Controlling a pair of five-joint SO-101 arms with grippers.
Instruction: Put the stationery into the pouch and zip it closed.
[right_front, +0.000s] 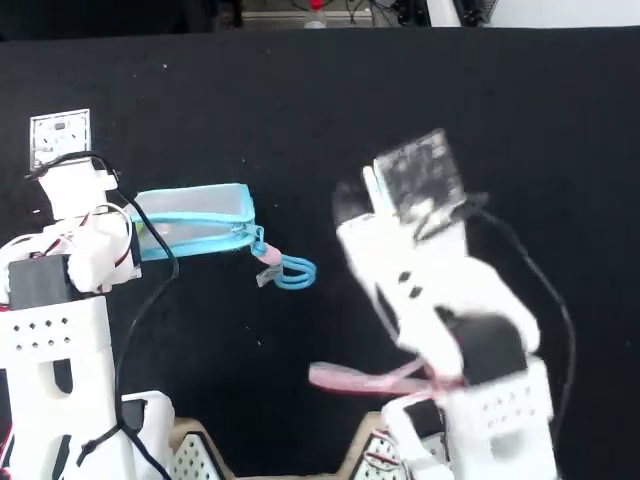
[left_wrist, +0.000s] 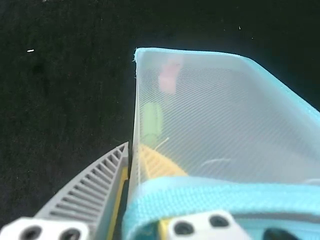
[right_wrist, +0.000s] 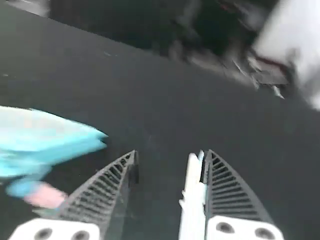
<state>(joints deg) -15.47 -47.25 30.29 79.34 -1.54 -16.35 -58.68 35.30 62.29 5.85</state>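
Left gripper (left_wrist: 134, 165) clamps the pouch (left_wrist: 215, 115) edge. Right gripper (right_wrist: 169, 155), wide and empty, hangs at the pouch's 3 o'clock.

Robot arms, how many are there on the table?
2. The left arm stands at the left side of the table, the left gripper shut on the end of the pouch. The right arm is on the right side, the right gripper open and empty, apart from the pouch.

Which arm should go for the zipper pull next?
Right, likely. The right gripper is open, on the zipper pull side; the left gripper is shut on the pouch at its far end.
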